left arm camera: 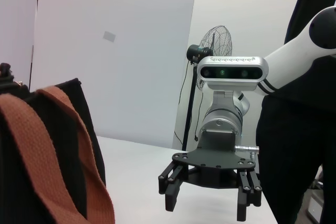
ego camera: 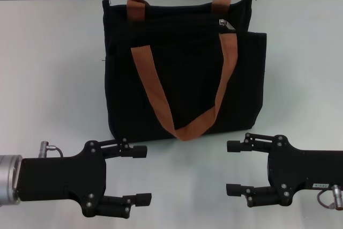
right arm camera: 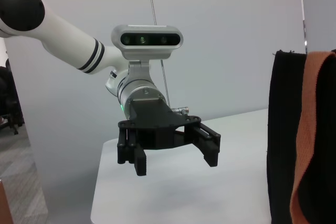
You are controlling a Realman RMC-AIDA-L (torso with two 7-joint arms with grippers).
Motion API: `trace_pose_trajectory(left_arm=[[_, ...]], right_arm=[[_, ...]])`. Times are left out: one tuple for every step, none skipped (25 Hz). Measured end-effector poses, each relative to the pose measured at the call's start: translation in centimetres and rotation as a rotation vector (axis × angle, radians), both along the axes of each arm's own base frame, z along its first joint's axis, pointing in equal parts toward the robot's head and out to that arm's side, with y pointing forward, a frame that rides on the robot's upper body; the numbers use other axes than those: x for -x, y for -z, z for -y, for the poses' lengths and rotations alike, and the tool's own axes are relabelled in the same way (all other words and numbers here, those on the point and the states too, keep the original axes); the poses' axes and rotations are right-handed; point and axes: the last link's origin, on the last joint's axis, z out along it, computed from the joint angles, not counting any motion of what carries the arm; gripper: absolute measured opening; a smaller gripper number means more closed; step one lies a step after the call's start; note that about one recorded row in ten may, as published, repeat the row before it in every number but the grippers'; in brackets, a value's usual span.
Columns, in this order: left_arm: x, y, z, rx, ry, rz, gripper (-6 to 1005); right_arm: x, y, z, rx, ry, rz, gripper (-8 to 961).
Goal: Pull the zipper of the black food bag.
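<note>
The black food bag (ego camera: 182, 68) stands upright in the middle of the white table, one of its two rust-brown handles draped over its front. The small silver zipper pull (ego camera: 224, 23) sits at the bag's upper right, by the right end of the zip line. My left gripper (ego camera: 142, 175) is open and empty, low in front of the bag's left corner and apart from it. My right gripper (ego camera: 231, 168) is open and empty in front of the bag's right corner. The left wrist view shows the right gripper (left arm camera: 206, 207) and the bag's side (left arm camera: 89, 129). The right wrist view shows the left gripper (right arm camera: 176, 163) and the bag (right arm camera: 283, 129).
The white table (ego camera: 53, 79) stretches to both sides of the bag. A grey wall runs behind it. In the left wrist view a person in black (left arm camera: 299, 129) stands by the table's edge, and a fan (left arm camera: 215, 40) stands farther back.
</note>
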Motion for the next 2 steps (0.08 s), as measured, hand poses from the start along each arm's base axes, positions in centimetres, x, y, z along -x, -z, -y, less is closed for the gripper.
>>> trace_pose_trajectory(left_arm=[[0.01, 0.0, 0.0, -0.001, 0.001, 0.0, 832], [0.0, 0.0, 0.0, -0.001, 0.001, 0.0, 832]], right_arm=[[0.0, 0.0, 0.0, 0.0, 0.0, 0.0, 803], [0.01, 0.0, -0.01, -0.001, 0.0, -0.001, 803]])
